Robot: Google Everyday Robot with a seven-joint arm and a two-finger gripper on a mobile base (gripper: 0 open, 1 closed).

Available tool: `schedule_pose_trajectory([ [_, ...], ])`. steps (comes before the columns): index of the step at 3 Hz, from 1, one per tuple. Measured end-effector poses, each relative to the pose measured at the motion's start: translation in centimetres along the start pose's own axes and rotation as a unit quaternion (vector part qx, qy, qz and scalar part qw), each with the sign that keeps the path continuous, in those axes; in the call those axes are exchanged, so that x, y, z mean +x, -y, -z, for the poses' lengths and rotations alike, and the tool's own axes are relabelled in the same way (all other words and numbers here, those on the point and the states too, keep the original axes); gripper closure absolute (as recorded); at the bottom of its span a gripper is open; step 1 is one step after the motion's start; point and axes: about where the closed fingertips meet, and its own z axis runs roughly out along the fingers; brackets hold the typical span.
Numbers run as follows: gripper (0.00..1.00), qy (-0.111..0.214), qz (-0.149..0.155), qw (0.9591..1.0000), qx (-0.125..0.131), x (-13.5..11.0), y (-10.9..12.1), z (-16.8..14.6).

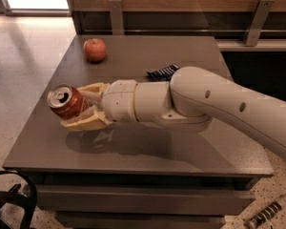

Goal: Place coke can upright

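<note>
Gripper (80, 106) clamped on can (66, 100), held tilted with its top pointing away from the wrist, over the table (47, 147). Apple (95, 49) beyond.

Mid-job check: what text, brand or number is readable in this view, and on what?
Nothing can be read.
coke can, held tilted by the gripper over the table's left side: no lettering legible.
dark blue packet behind the arm: print too blurred.
</note>
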Motion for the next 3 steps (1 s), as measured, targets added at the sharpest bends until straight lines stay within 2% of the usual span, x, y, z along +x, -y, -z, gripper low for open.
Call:
schedule_pose_trajectory([
  [2,1.00,0.005,-0.033,0.9994,0.001,2.2,1.1,-3.7],
  [3,1.00,0.006,-0.039,0.9992,0.000,2.7,1.4,-4.3],
])
